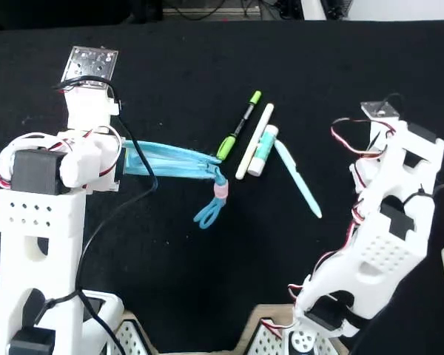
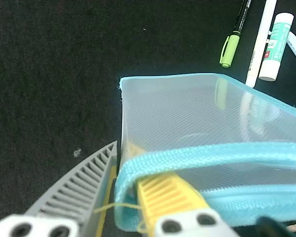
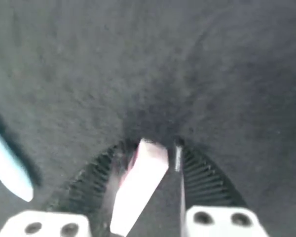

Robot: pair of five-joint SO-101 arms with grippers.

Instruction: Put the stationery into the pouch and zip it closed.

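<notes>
Three pens (image 1: 240,124); one pouch (image 1: 170,159), gluestick (image 1: 263,149), eraser (image 3: 138,187)

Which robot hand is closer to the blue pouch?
Left. The left gripper is clamped on the blue pouch at its end. The right gripper, open around a pale pink block, is on the far side of the blue pen, apart from the pouch.

Glue stick (image 2: 277,39) label print, unreadable.
</notes>
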